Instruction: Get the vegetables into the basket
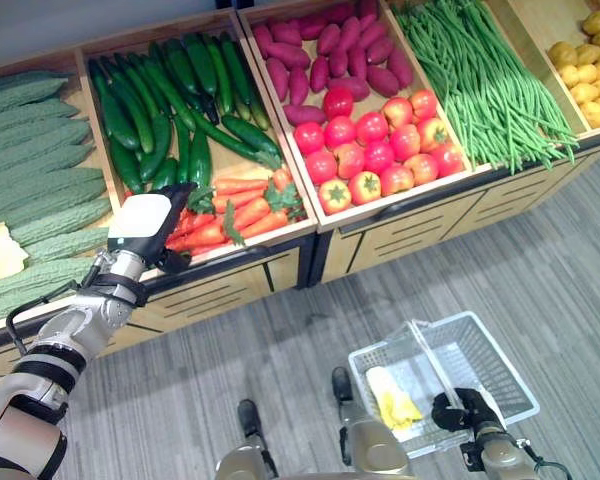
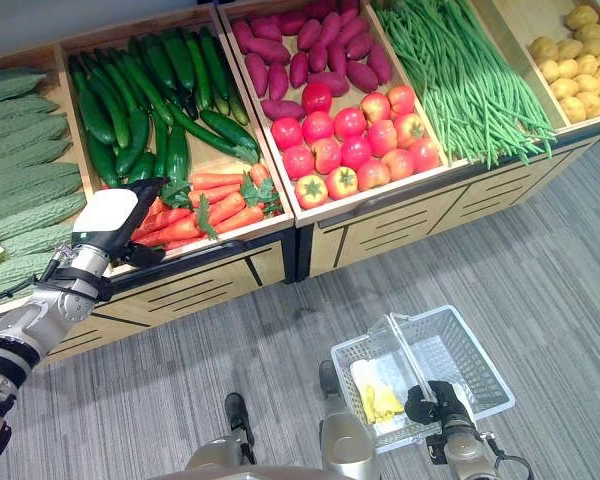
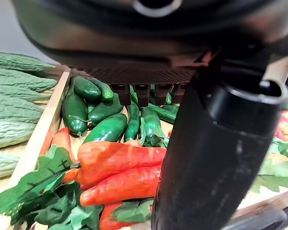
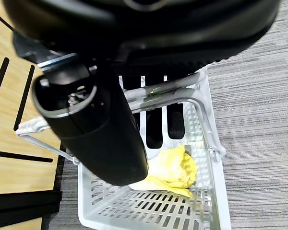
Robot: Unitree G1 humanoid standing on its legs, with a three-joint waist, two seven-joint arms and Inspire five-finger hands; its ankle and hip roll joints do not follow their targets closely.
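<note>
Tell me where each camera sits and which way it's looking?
Left eye view: head camera, looking down at orange carrots, left hand above them.
Right eye view: beside it, same scene; right hand holds white wire basket.
Left wrist view: over carrots and dark green cucumbers.
Right wrist view: into basket, yellow vegetable inside. Both eyes share everything.

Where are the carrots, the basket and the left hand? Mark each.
carrots [image 1: 242, 214], left eye view, on an orange root in the pile.
basket [image 1: 500, 372], left eye view, on its white mesh side wall.
left hand [image 1: 143, 222], left eye view, on the white-covered back of the hand, over the carrots.
</note>
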